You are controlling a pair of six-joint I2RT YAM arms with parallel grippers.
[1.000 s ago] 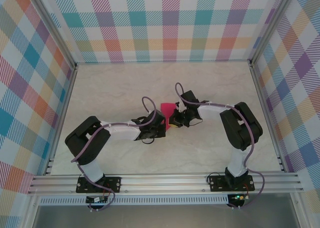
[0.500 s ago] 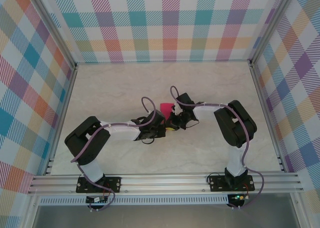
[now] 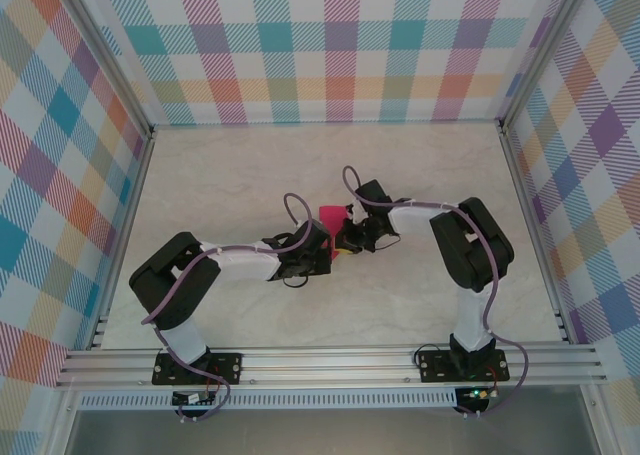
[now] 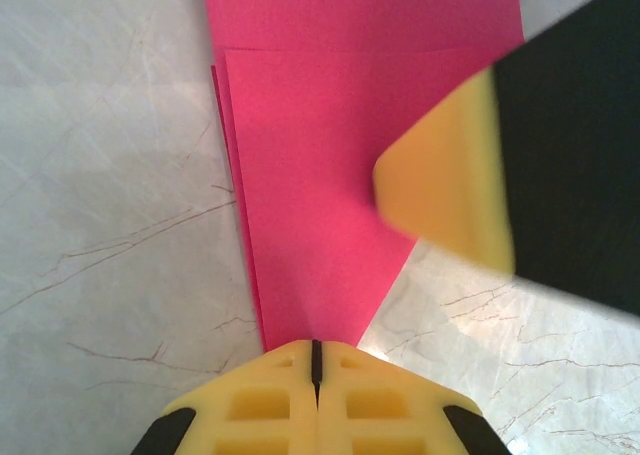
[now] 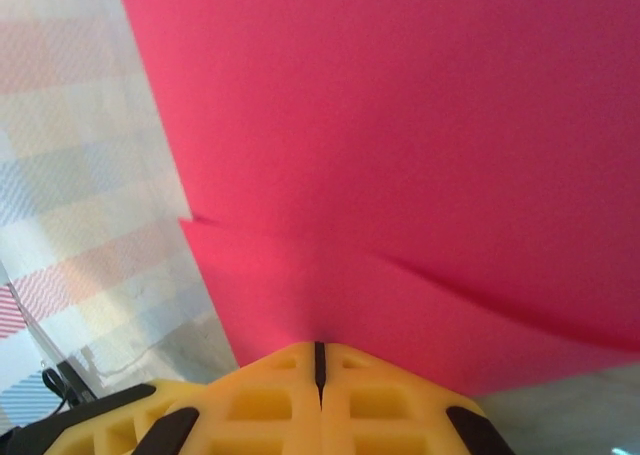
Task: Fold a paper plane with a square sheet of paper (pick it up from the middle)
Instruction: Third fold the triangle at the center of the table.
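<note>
Left pincer: the left gripper [image 4: 315, 360] is squeezed all the way closed, with its yellow pads meeting in one thin seam. The narrow, tapered end of the sheet of paper [image 4: 320, 175] runs right into that seam, so it's pinching the paper by its tip.

Right pincer: also shut, but not pinching the paper. The right gripper [image 5: 318, 360] has its jaws pressed together, and the pink sheet runs under the closed pads.

Right finger from the left wrist cam: one yellow-padded finger [image 4: 445, 190] of the right gripper sits over the right edge of the paper. It's blurry, so I can't tell whether it's touching or just above.

Paper: crimson-pink and already folded. You can see a second layer's edge across the top and a thin sliver of a lower layer along the left side.

Where it is: mid-table [image 3: 250, 175], between the two wrists where the arms meet.

Hard to make out: from the top camera most of the paper is hidden by the two wrists, with just a small pink patch poking out behind them. How much paper is actually inside the left grip is hidden by the pads. In the right wrist cam the sheet runs off the frame at the top and right, with a blurry plaid wall [image 5: 80, 125] to the left.
</note>
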